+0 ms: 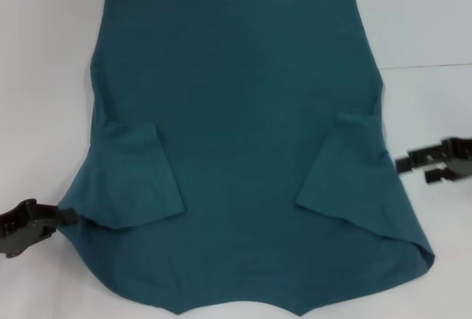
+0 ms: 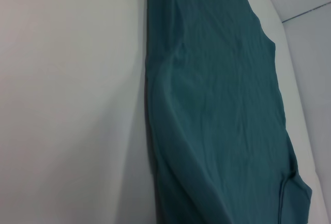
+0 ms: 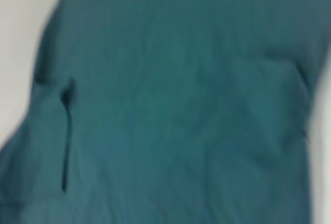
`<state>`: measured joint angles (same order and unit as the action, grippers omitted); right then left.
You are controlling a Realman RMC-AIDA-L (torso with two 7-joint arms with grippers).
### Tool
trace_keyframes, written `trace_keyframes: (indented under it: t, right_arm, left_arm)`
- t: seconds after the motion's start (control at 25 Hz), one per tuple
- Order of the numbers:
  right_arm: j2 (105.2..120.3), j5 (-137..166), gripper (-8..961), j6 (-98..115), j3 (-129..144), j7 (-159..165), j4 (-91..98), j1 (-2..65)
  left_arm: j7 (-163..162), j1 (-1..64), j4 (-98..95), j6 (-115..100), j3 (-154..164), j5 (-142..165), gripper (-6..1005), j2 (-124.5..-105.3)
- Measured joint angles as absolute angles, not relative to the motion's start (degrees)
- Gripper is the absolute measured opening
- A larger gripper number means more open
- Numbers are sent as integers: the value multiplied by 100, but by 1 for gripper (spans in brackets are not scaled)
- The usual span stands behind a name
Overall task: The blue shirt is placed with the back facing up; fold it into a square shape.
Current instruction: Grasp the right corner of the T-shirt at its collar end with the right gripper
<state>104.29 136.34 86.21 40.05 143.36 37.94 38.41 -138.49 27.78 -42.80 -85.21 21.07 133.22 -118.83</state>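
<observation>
The blue shirt [image 1: 236,135] lies flat on the white table, plain side up, with its hem at the far end. Both short sleeves are folded inward onto the body, the left sleeve [image 1: 136,179] and the right sleeve [image 1: 343,164]. My left gripper [image 1: 60,225] is nearly closed and low on the table, its tips right at the shirt's near left edge. My right gripper [image 1: 415,170] is open beside the right edge, a little apart from the cloth. The left wrist view looks along the shirt [image 2: 217,105], and the shirt [image 3: 181,105] fills the right wrist view.
The white table [image 1: 44,76] shows bare on both sides of the shirt and beyond its far hem. A thin seam line [image 1: 428,65] crosses the table at the far right.
</observation>
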Motion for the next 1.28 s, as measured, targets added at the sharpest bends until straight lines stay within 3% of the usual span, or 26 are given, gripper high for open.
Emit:
trace_keyframes:
  t: [0.16, 0.44, 0.88, 1.28]
  right_arm:
    - [10328, 13832, 868, 9043, 3924, 14406, 3900, 3675]
    - [10326, 13837, 868, 9531, 4007, 14209, 3986, 3496]
    - [10691, 14420, 869, 9342, 4088, 13984, 3992, 3564]
    - [10785, 14728, 869, 9213, 4152, 13963, 3993, 3659]
  left_arm:
    - [-13862, 2792, -4280, -8448, 2109, 13321, 27, -11882]
    - [-13865, 2806, -4271, -8363, 2110, 13331, 27, -11882]
    - [-13869, 2823, -4262, -8314, 2109, 13315, 27, -11895]
    - [-13868, 2812, -4201, -8275, 2084, 13315, 27, -11892]
